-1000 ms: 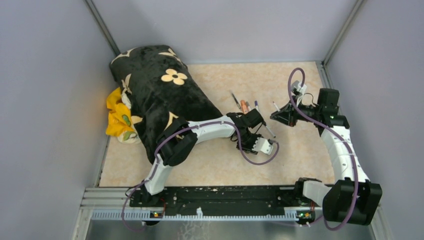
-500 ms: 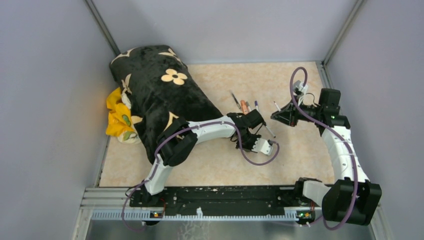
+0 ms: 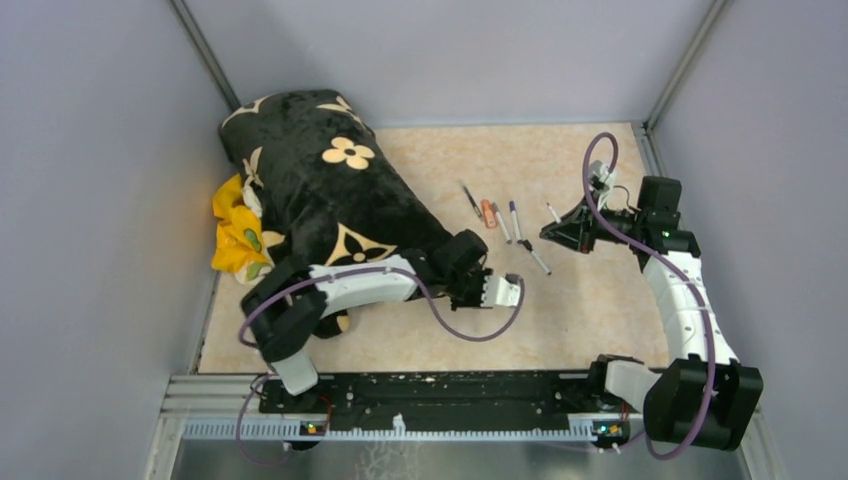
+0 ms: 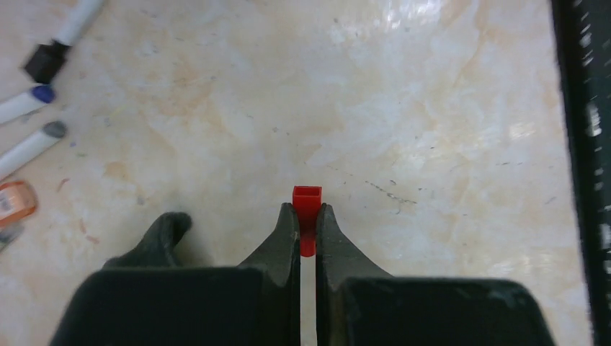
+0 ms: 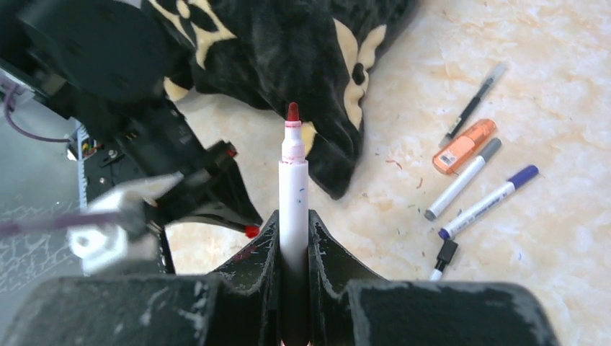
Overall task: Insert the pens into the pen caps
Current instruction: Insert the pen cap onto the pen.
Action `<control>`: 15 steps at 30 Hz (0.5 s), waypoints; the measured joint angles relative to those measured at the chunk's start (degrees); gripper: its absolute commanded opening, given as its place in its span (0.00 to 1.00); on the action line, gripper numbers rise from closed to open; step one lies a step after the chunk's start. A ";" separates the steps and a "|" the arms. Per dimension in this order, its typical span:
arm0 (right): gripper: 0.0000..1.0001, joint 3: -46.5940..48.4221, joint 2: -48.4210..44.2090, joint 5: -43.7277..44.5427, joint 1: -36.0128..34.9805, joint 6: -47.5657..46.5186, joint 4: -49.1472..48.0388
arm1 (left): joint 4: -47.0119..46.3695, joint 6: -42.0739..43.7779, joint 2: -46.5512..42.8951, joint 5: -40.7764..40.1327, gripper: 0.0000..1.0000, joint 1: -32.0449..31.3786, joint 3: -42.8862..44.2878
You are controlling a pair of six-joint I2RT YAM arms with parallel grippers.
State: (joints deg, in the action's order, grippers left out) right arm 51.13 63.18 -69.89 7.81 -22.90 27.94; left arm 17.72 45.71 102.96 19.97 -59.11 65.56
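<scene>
- The left gripper (image 4: 307, 216) is clamped on a red cap (image 4: 307, 196), which sticks out past the fingertips over the beige marbled table (image 4: 432, 144).
- The right gripper (image 5: 294, 223) pinches a white-barrelled marker (image 5: 292, 180), its bare red tip pointing up.
- A thin dark pen (image 5: 473, 103), an orange marker (image 5: 465, 146), a grey-capped marker (image 5: 462, 179) and a purple-capped marker (image 5: 488, 202) lie side by side near a black flower-print cloth (image 5: 288, 50).
- The orange marker's label is too small to read.
</scene>
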 measured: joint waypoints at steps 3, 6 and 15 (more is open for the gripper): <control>0.00 -0.02 -0.07 -1.73 0.00 0.11 -0.26 | -9.35 -8.92 -10.29 -0.46 0.00 0.00 -7.96; 0.00 -0.13 -0.24 -3.82 0.00 0.57 -1.20 | -19.41 -19.37 -19.12 -2.10 0.00 0.00 -13.49; 0.00 -6.47 -2.05 -10.86 -0.39 9.14 -12.79 | -64.92 -55.54 -32.37 -12.83 0.00 0.00 -33.38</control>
State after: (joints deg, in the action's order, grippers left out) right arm 44.66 61.12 -80.75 7.42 -13.76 15.16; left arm -47.20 -9.82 70.59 7.14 -59.11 32.18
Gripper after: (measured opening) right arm 0.096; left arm 0.041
